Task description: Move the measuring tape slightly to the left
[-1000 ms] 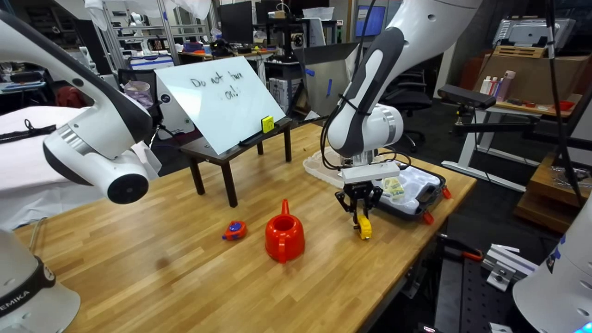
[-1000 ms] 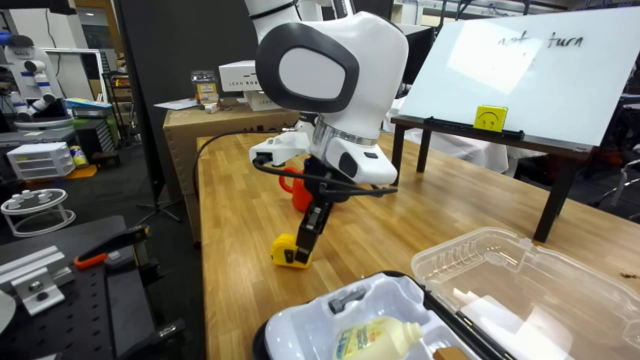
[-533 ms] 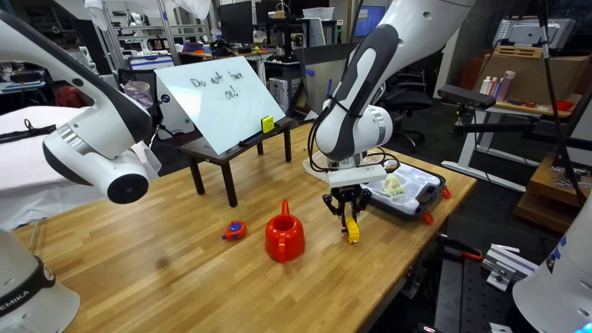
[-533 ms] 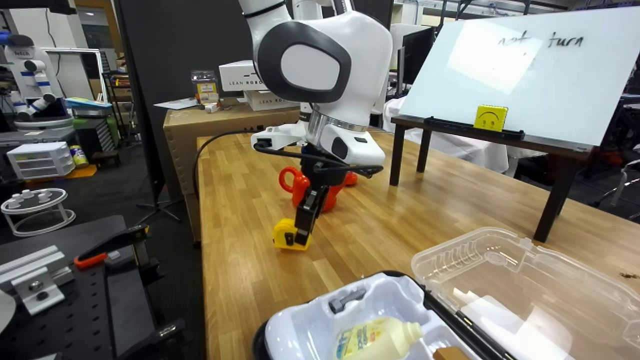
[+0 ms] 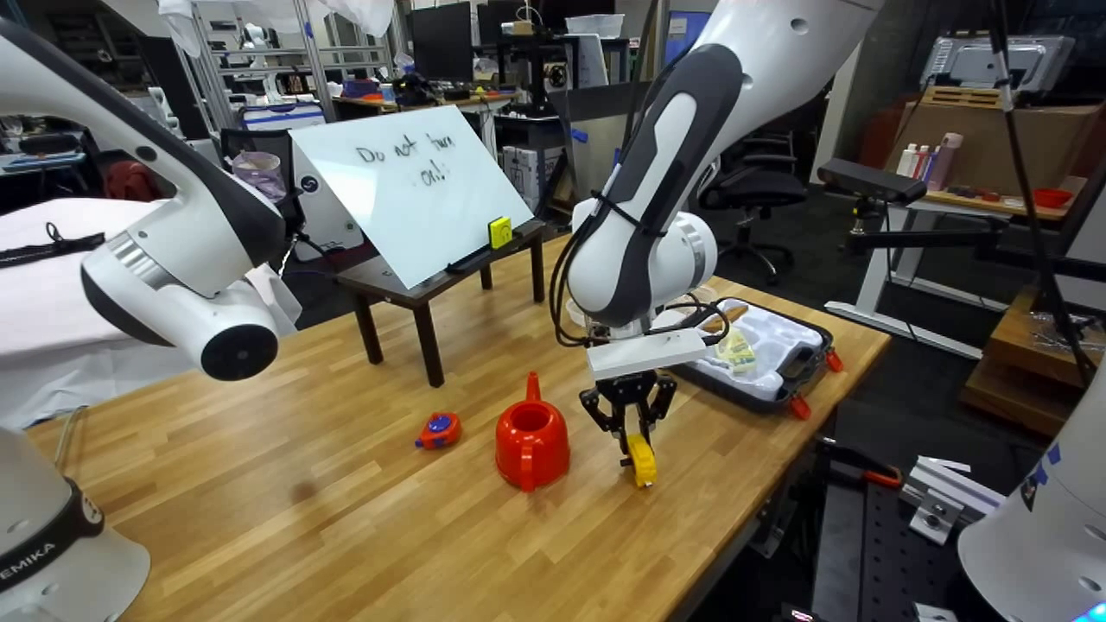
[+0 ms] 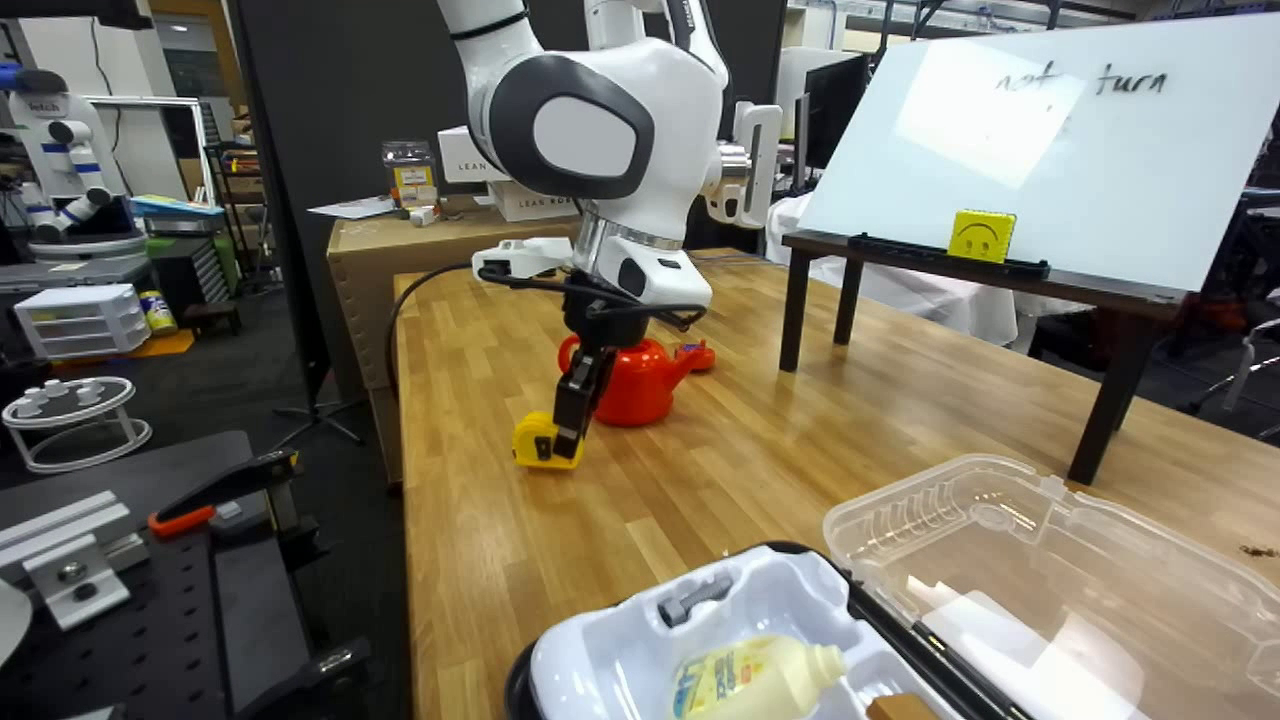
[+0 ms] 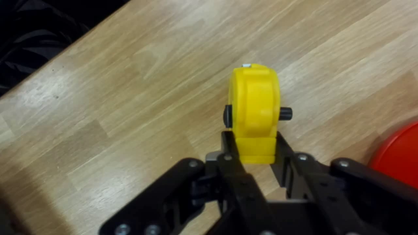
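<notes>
The fingers (image 7: 229,145) pinch the measuring tape (image 7: 258,104) across its narrow width, presumably so it can shift left without tipping, and hold it roughly upright, on or barely above the tabletop (image 5: 389,527) (unclear which), right of the red pot (image 5: 532,447) in an exterior view.

In both exterior views I have a red teapot (image 5: 533,445) standing on the wooden tabletop (image 5: 346,518). Near the teapot, but apart from it, I see a small red item (image 5: 440,429) marked with blue. Well apart from the teapot, an open case (image 6: 610,645) holds a pale yellow bottle (image 6: 755,680). Off another side of the teapot, a low dark table (image 5: 371,275) carries a whiteboard (image 5: 423,199) on which I read "Do not turn on!"
</notes>
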You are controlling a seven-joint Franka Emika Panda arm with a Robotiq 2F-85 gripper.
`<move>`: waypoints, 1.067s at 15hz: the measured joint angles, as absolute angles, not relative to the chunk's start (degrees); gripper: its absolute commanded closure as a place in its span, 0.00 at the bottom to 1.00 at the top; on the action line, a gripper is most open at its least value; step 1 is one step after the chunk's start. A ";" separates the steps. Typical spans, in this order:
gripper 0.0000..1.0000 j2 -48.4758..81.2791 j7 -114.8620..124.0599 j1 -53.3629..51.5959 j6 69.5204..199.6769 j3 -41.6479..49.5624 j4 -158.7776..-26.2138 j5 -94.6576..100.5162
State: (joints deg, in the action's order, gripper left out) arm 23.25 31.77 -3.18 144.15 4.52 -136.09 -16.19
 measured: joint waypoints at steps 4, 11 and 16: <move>0.93 21.77 34.94 -4.84 144.15 2.77 -136.51 -16.71; 0.93 18.40 44.54 -6.69 144.18 0.63 -137.62 -18.53; 0.93 17.98 57.07 -9.19 144.25 0.17 -137.61 -18.52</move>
